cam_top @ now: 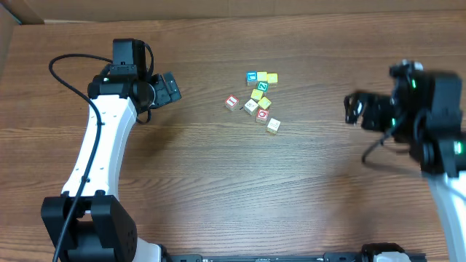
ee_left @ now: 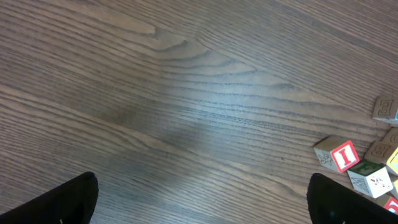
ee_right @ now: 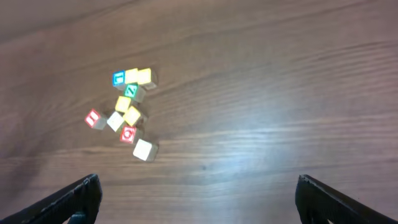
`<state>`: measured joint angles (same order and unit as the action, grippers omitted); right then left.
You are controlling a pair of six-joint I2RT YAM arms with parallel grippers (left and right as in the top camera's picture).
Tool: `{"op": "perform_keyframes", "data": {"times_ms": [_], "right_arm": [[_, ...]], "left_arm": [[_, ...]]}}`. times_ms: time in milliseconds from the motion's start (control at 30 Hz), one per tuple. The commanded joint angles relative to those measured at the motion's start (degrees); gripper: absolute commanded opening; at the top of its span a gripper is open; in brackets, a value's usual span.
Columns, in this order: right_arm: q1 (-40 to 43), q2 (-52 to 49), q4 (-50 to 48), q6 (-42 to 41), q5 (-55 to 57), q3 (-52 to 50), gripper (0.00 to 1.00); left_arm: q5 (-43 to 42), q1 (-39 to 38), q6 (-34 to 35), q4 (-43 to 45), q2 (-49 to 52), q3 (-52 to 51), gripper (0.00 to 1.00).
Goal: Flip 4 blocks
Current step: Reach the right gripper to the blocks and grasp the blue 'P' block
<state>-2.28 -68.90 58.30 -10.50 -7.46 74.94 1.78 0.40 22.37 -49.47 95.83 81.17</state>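
Red-printed block (ee_left: 344,155) showing a capital I framed in red, second red-printed block (ee_right: 128,134) bearing what looks like an O, remaining print too small to read

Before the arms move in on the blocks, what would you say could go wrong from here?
1. The blocks lie bunched, several touching; the right arm's open fingers closing on one may shove neighbours, perhaps flipping the blue-printed cube.
2. The left arm and right arm flank one small cluster; reaching together, they might collide.

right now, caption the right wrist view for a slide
Open right jaws hover to the right of a cluster of alphabet blocks on the wooden table.
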Motion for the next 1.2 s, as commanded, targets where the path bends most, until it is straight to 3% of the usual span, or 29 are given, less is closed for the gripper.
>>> {"op": "perform_keyframes", "data": {"times_ms": [0, 67, 133, 333, 633, 967, 1167], "right_arm": [[0.07, -7.04, 0.92, 0.00, -8.37, 6.56, 1.00], [0.04, -9.62, -0.52, 0.00, -13.64, 6.71, 0.97], [-0.37, -12.33, -0.98, -0.02, -16.28, 6.71, 0.80], [-5.60, -21.84, 1.07, 0.00, -10.75, 6.71, 0.57], [-14.93, -32.39, -5.75, -4.66, 1.25, 6.71, 0.63], [-20.44, -40.15, -11.65, -4.83, 0.98, 6.67, 0.66], [-21.35, -43.47, -13.11, -14.08, 2.95, 6.38, 0.66]], "left_arm": [[-0.09, -0.04, 0.55, 0.02, 0.28, 1.18, 1.00], [-0.09, -0.04, 0.55, 0.02, 0.28, 1.18, 1.00], [-0.09, -0.04, 0.55, 0.02, 0.28, 1.18, 1.00], [-0.09, -0.04, 0.55, 0.02, 0.28, 1.16, 1.00], [-0.09, -0.04, 0.55, 0.02, 0.28, 1.18, 1.00], [-0.09, -0.04, 0.55, 0.02, 0.28, 1.16, 1.00], [-0.09, -0.04, 0.55, 0.02, 0.28, 1.18, 1.00]]}}
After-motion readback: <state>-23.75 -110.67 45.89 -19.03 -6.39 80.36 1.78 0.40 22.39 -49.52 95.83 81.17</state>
